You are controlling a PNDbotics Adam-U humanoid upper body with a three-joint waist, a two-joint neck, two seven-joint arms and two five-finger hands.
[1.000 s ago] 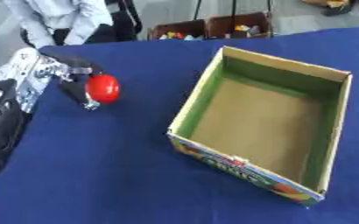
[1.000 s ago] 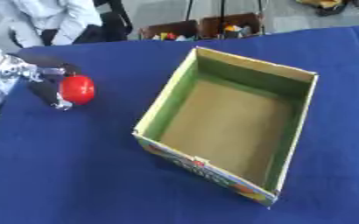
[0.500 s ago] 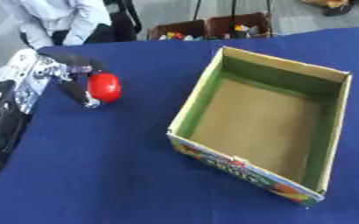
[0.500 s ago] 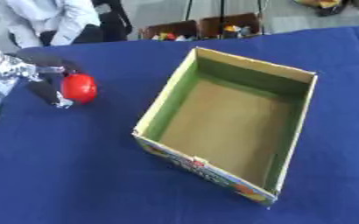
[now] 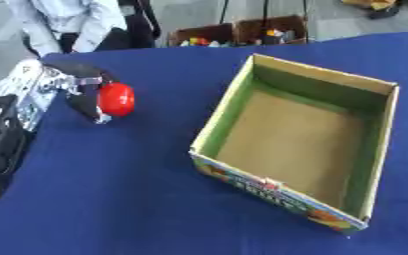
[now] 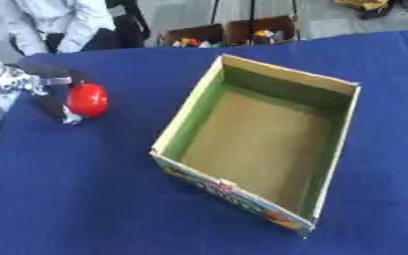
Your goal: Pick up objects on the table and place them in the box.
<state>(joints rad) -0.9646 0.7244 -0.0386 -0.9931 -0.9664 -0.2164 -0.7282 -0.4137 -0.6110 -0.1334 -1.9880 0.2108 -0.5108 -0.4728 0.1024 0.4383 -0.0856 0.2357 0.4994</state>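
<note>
While the box [image 5: 296, 144] sits open mid-table, left hand [image 5: 78, 90] near the table's [image 5: 138, 199] left edge has open fingers at a red ball [image 5: 116, 98].

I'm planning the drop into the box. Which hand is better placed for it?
The left hand: its open fingers are already at the red object, left of the open box. The right hand shows in neither view.

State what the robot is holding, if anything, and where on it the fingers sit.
The left hand holds nothing yet, its open fingers at the left side of a red ball.
</note>
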